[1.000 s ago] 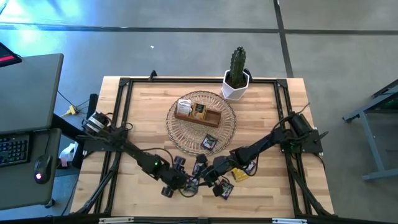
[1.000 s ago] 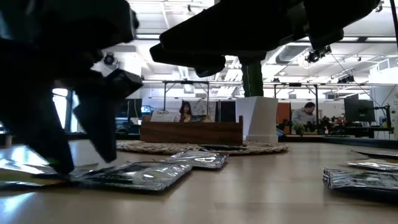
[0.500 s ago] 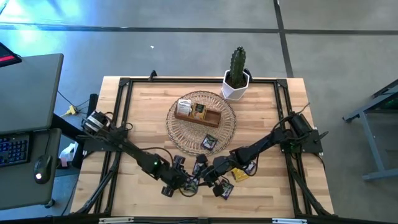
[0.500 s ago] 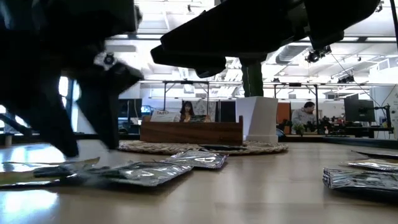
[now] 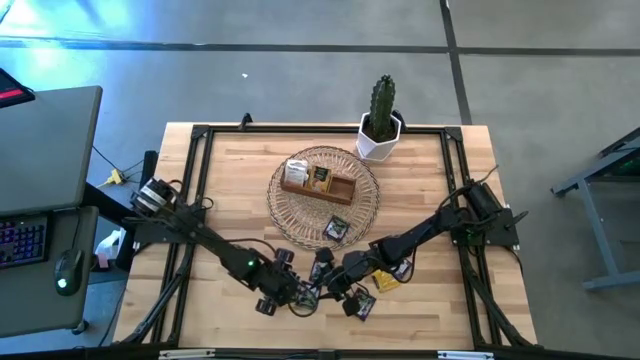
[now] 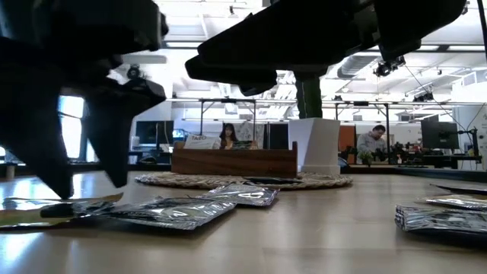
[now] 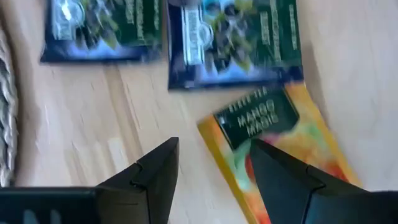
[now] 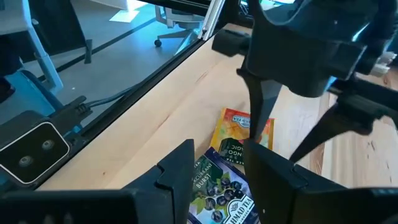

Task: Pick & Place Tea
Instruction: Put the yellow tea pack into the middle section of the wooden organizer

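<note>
I've got the left gripper (image 7: pixel 208 180) spread open over the orange packet (image 7: pixel 273 146), light, slick foil lying flat on the tabletop (image 7: pixel 93 124), so I'd pinch an edge; right gripper (image 8: pixel 221 171) is released too.

- I see an orange-yellow mango packet (image 7: pixel 280 146) lying flat on the bench, its dark label band facing up, skewed to the wood grain.
- Just beside it lie two dark blue-green berry packets (image 7: pixel 233 40), flat, side by side and close together; one corner of the mango packet touches or slips under the nearer one.
- From the right wrist view the mango packet (image 8: pixel 242 134) and one berry packet (image 8: pixel 227 190) overlap at an edge.
- At bench level, silvery packets (image 6: pixel 171 211) lie flat near the front edge, others (image 6: pixel 441 217) well apart to the side.
- One dark packet (image 5: pixel 336 229) lies on the wicker basket (image 5: pixel 300 215).
</note>
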